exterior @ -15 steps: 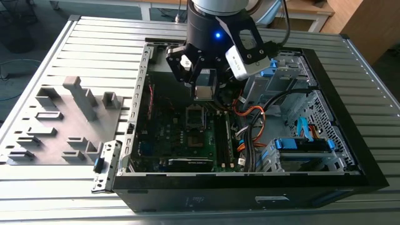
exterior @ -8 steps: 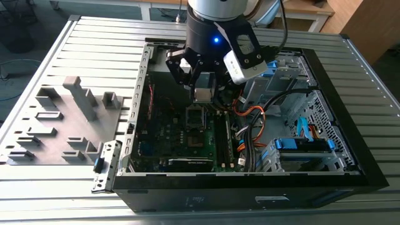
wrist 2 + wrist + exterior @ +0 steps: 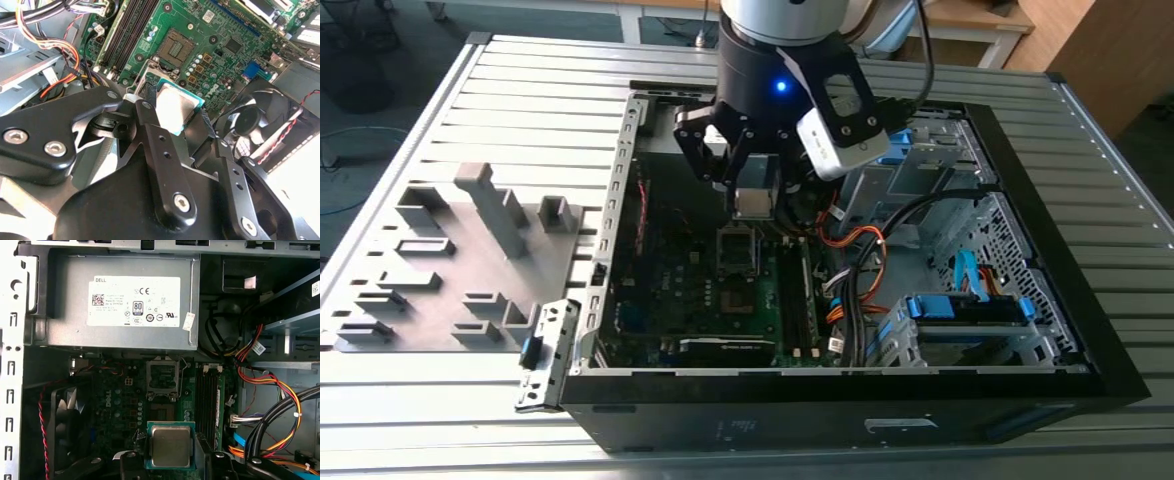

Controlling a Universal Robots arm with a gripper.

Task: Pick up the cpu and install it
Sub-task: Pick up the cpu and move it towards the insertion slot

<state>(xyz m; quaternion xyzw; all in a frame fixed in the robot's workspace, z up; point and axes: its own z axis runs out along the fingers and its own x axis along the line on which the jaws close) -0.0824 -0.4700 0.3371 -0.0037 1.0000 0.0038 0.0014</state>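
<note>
The end effector (image 3: 172,463) grips the cpu (image 3: 171,446), its fingers (image 3: 150,125) pinching two opposite edges (silvery lid toward the first wrist camera). The chip hangs over the motherboard inside the open case (image 3: 854,425) on the bench (image 3: 520,100), to one side of the empty socket (image 3: 162,380). Memory slots (image 3: 210,402) run just beside one socket edge. The fan (image 3: 67,425) and cable bundle (image 3: 272,390) sit farther off.

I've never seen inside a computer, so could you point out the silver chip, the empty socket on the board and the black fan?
chip (image 3: 170,446): first wrist view, middle of its silvery top.
socket (image 3: 163,377): first wrist view, its open centre.
fan (image 3: 248,121): second wrist view, its hub.
</note>
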